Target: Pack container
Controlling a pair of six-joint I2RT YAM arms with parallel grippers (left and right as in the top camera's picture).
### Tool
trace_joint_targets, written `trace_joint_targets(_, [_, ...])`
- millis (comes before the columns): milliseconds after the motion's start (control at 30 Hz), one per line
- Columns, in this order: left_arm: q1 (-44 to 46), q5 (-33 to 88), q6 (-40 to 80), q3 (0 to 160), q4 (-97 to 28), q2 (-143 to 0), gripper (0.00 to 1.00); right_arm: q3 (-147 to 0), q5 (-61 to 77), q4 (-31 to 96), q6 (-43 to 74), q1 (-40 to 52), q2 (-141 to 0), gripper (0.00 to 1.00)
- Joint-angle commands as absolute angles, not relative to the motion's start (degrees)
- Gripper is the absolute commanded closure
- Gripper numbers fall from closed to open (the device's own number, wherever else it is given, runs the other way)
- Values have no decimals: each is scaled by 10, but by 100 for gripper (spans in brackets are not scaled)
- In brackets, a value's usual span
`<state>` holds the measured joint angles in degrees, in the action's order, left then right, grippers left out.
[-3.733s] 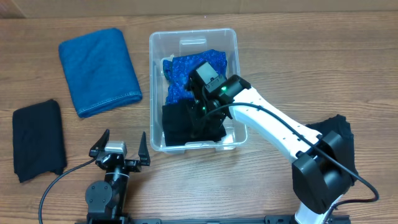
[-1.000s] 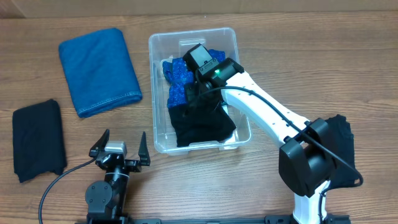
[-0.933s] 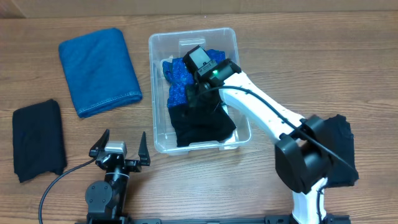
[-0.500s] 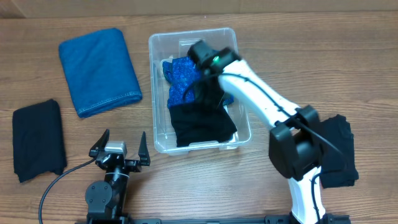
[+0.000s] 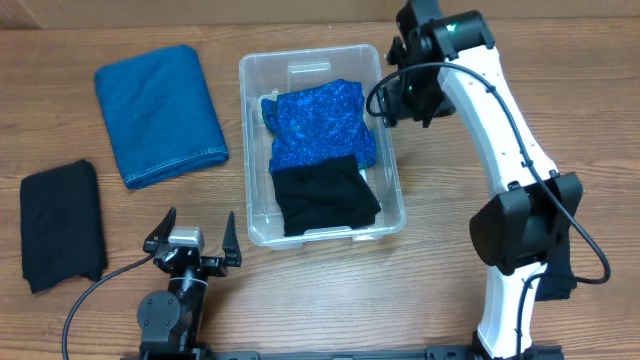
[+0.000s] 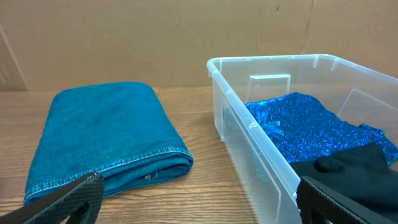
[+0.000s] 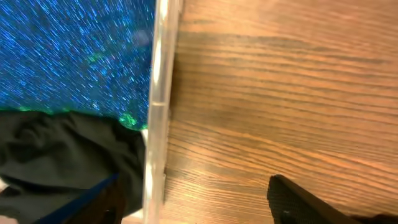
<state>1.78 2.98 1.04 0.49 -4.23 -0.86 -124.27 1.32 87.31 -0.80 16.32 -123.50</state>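
Observation:
The clear container (image 5: 310,52) stands mid-table. Inside it a sparkly blue cloth (image 5: 320,125) fills the far half and a black cloth (image 5: 325,200) lies at the near end. My right gripper (image 5: 402,98) hangs open and empty just outside the container's far right rim. Its wrist view looks down on the gripper (image 7: 205,208) over that wall (image 7: 160,93), with blue cloth (image 7: 74,56) and black cloth (image 7: 62,155) to the left. My left gripper (image 5: 196,232) rests open near the front edge, left of the container. Between its fingertips (image 6: 199,205) is bare wood, with the container wall (image 6: 249,124) ahead on the right.
A folded teal towel (image 5: 158,112) lies at the far left, also in the left wrist view (image 6: 99,137). A folded black cloth (image 5: 62,225) lies at the near left. Another dark cloth (image 5: 558,278) shows partly behind the right arm's base.
My right gripper opened, let go of the black cloth, rose out of the container and swung to the far right of its rim. The black cloth stays inside. The left arm is unmoved.

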Motion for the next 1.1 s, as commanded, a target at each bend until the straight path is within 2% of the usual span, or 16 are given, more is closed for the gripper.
trace_joint_targets(0, [19,30,-1,3,-42,-4,0,-1200,54,854,-50,164,-1234,24])
trace_joint_targets(400, [19,30,0,3,-42,-4,0,-1191,102,843,-60,165,-1236,25])
trace_joint_targets(633, [19,30,0,3,-42,-4,0,-1117,102,782,-30,168,-1236,23])
trace_joint_targets(867, [19,30,0,3,-42,-4,0,-1117,84,756,3,168,-1236,60])
trace_joint_targets(1067, [19,30,0,3,-42,-4,0,-1117,84,744,42,168,-1236,75])
